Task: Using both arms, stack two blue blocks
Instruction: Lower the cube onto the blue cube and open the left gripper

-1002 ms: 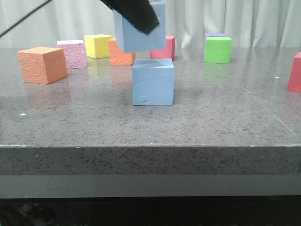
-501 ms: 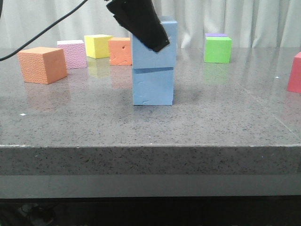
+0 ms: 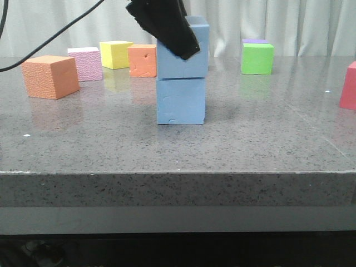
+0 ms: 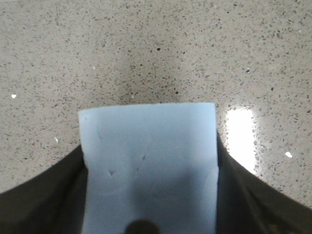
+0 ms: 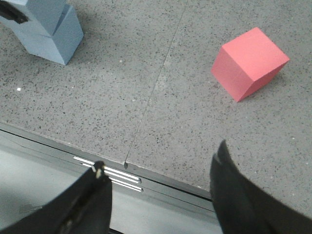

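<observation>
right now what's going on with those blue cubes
The left gripper is shut on the upper blue block, which sits on the lower blue block near the middle of the grey table. The stack looks formed but not released; the left wrist view shows dark fingers pressed against both sides of the cube. The right gripper is open and empty at the table's near edge, a red cube ahead of it.

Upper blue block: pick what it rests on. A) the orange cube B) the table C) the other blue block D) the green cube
C: the upper blue block, held in the left pincer, sits on the lower blue block.
</observation>
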Robot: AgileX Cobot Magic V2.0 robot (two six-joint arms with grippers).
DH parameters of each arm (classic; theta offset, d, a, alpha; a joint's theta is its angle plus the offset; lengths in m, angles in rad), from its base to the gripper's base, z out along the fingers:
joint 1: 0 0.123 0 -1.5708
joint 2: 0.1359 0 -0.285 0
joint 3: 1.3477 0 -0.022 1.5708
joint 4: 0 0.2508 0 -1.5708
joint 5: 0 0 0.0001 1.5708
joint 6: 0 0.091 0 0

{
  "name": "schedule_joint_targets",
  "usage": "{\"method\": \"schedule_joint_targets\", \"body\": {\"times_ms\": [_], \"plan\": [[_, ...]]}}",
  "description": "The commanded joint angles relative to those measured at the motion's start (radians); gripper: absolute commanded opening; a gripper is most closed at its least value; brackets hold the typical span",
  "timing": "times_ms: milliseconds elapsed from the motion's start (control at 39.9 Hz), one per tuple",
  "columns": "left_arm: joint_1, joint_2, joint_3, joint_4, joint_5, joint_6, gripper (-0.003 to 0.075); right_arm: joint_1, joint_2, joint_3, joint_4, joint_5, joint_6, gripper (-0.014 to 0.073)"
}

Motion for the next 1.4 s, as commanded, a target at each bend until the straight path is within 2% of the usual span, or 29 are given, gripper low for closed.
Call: {"method": "schedule_joint_targets", "body": {"times_ms": [0,200,276,501,601,1128,1378], "plan": [[-0.006,-0.051,-0.034,-0.027,-0.038,0.015,0.0326,-0.005,-0.003,-0.025,-0.018,-0.065,-0.001,0.0454],[-0.006,-0.051,-0.034,-0.027,-0.024,0.03,0.033,-0.005,-0.003,-0.025,-0.018,-0.065,-0.001,0.0454],[-0.006,-0.051,-0.034,-0.027,-0.013,0.03,0.0353,-0.005,-0.003,-0.025,-0.018,-0.065,-0.001,0.0454],[-0.006,-0.051,-0.034,-0.027,-0.024,0.03,0.0538,-0.005,-0.003,-0.025,-0.018,-0.065,-0.001,0.0454],[-0.006,-0.051,-0.034,-0.027,-0.038,0.03,0.0573,-0.005,-0.003,-0.025,-0.018,-0.065,-0.001,0.0454],[-0.006,-0.072,-0.034,-0.038,-0.04,0.03,0.058,-0.005,-0.003,-0.025,-0.018,-0.065,-0.001,0.0454],[-0.006,-0.121,-0.038,-0.046,-0.017,-0.034,0.0582,-0.005,-0.003,-0.025,-0.018,-0.065,-0.001,0.0454]]}}
